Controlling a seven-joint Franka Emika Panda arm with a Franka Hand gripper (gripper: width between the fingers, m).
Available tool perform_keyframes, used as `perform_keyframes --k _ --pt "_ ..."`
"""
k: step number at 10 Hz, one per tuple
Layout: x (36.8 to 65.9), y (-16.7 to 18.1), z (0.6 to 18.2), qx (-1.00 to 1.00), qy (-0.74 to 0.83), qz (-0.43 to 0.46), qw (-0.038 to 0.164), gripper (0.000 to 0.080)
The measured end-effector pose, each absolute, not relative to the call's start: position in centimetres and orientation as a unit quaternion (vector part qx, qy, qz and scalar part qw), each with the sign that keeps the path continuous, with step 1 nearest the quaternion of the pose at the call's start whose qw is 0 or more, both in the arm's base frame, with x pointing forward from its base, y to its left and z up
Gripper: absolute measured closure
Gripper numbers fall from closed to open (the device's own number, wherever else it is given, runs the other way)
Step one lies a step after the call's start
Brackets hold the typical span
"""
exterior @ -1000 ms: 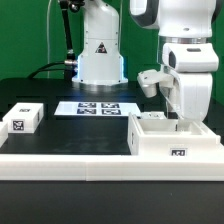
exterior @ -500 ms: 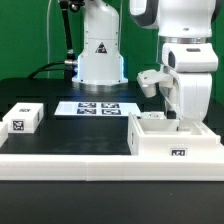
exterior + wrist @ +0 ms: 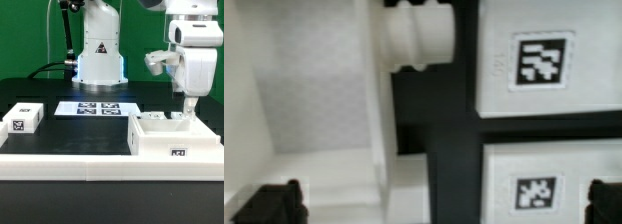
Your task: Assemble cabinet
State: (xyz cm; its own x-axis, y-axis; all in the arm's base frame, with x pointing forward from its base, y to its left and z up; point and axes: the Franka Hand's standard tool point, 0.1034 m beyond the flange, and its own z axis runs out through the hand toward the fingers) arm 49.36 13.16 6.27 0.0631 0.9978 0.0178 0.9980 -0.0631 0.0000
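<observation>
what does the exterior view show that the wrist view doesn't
Only exterior: the robot base, the marker board, a small tagged piece on that view's left, and the cabinet box from the side. Only wrist: two tags close up, on white panels split by a dark gap. Both: the open fingers above white cabinet parts.

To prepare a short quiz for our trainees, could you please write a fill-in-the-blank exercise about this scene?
1. Over the cabinet box, the jaws stand ____ and hold nothing.
2. The small tagged piece lies on the exterior view's ____ side, apart from the cabinet box.
3. The marker board lies flat on the ____ table.

Missing words: open; left; black.
</observation>
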Motion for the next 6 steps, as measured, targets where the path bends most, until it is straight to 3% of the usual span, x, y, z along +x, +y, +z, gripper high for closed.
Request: perform_keyframes --k 3,6 --pt "45.6 15.5 6.2 -0.759 -0.651 -0.02 0.009 0.0002" --pt "45.8 15.3 6.1 -0.759 -0.651 -0.02 0.009 0.0002"
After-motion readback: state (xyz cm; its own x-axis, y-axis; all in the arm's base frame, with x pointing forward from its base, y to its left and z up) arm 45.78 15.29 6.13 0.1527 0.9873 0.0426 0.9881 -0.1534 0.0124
